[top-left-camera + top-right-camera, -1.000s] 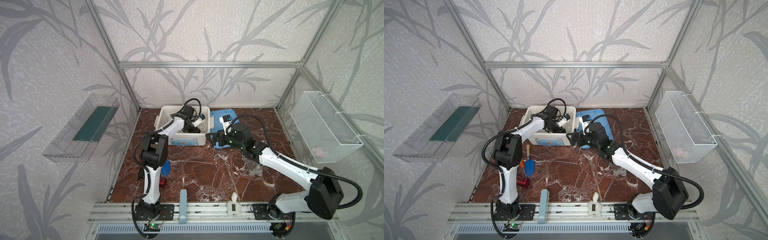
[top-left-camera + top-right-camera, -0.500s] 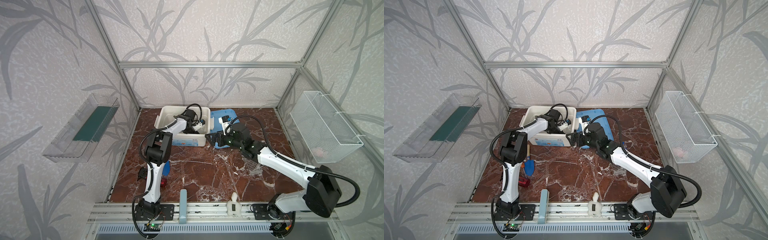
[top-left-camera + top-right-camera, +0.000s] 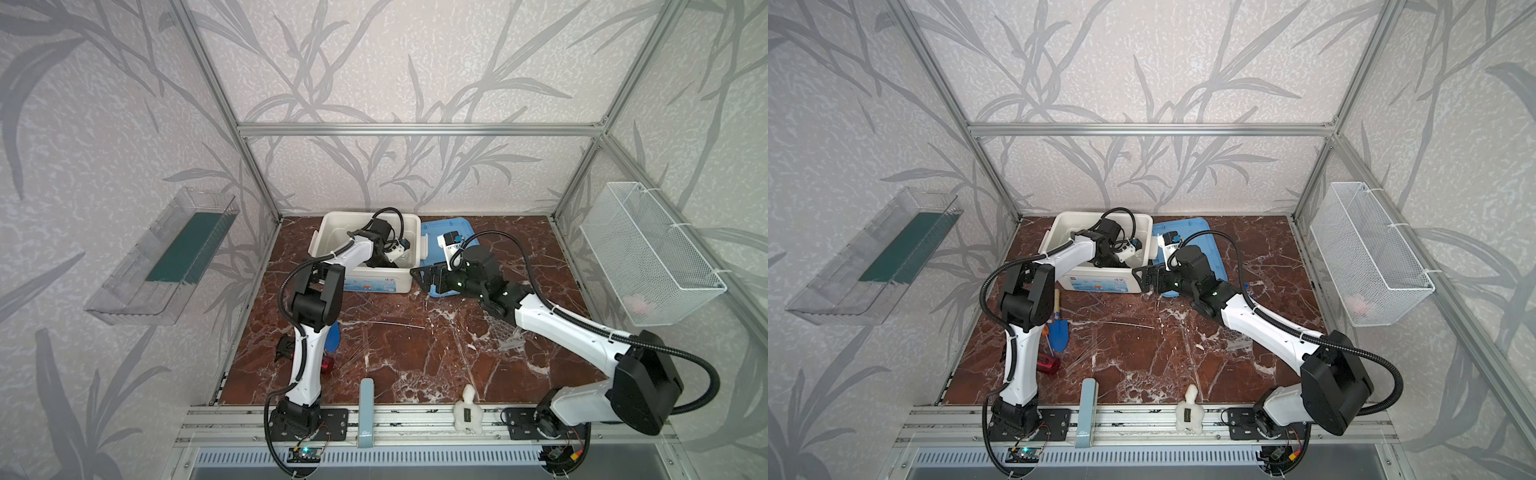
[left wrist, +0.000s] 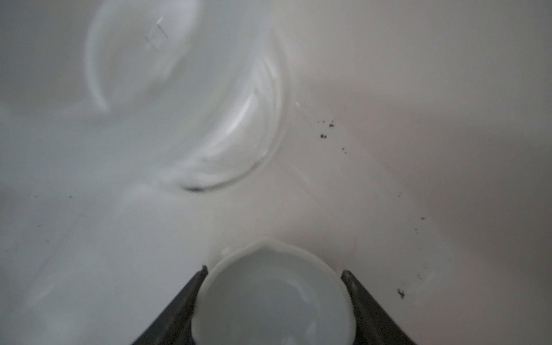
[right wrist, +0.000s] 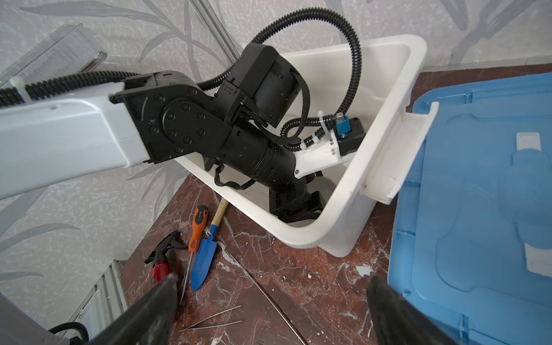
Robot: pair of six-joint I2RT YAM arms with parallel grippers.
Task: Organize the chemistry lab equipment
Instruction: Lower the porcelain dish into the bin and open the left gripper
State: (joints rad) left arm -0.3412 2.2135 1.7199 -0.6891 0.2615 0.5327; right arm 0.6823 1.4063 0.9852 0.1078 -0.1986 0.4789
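Sitting near held dish (image 4: 270, 298): clear beaker (image 4: 185, 98) (blurred).

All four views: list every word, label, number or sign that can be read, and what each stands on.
No text reads clearly anywhere.
White plastic storage bin: blue-printed sticker on its front wall, too small to read.
Small white figure: dark tag, unreadable.
Pale blue upright bar: small mark at its foot, blurred.
Red spray bottle: pale marks, blurred.
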